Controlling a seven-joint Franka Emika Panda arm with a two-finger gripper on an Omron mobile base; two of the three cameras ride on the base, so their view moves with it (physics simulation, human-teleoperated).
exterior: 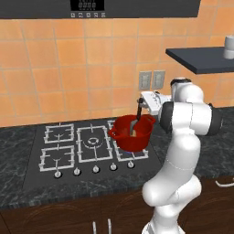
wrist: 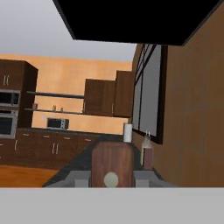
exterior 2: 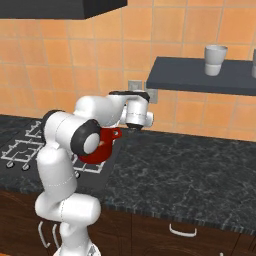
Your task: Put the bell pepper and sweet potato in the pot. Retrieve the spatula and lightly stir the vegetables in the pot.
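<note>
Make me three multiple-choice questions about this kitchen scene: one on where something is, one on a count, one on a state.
1. Where does the pot stand?
A. On the wall shelf
B. On the right side of the stove
C. On the counter to the right of the stove

2. How many knobs line the stove's front edge?
A. Three
B. Four
C. Five

3. What is the hand doing?
A. Shut on the spatula, whose blade dips into the pot
B. Open and empty above the pot
C. Gripping the pot's side handle

Answers:
1 B: the red pot sits over the right-hand burners of the stove.
2 C: five knobs show in a row in the left base view.
3 A: the hand holds the dark handle of the spatula, which reaches down inside the pot.
</note>
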